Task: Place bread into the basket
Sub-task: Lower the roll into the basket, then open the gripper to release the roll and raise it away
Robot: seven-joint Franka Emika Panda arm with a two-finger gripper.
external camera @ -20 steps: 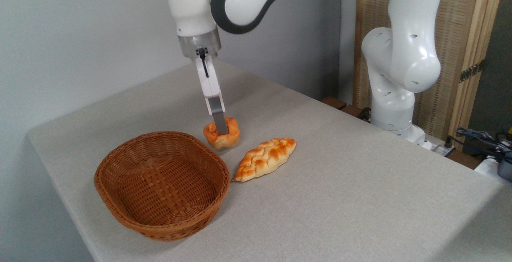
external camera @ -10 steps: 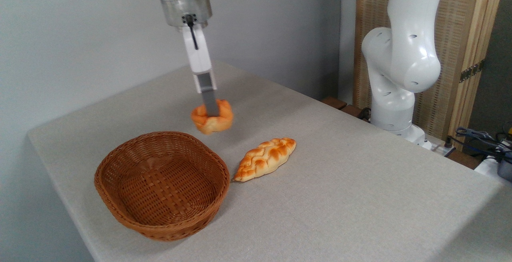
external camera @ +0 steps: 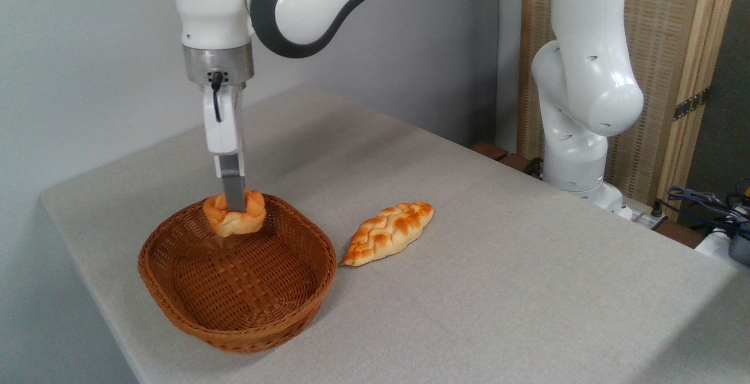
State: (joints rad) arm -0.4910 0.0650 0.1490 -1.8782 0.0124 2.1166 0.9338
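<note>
One bread (external camera: 234, 218) in claw (external camera: 234, 205), over basket (external camera: 176, 308).

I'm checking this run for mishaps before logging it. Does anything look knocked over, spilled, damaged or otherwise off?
Nothing stands out. The gripper is shut on the round bun, held over the far end of the wicker basket. The basket sits upright on the table, and the braided loaf lies flat just to its right. No spills or damage are visible.
</note>
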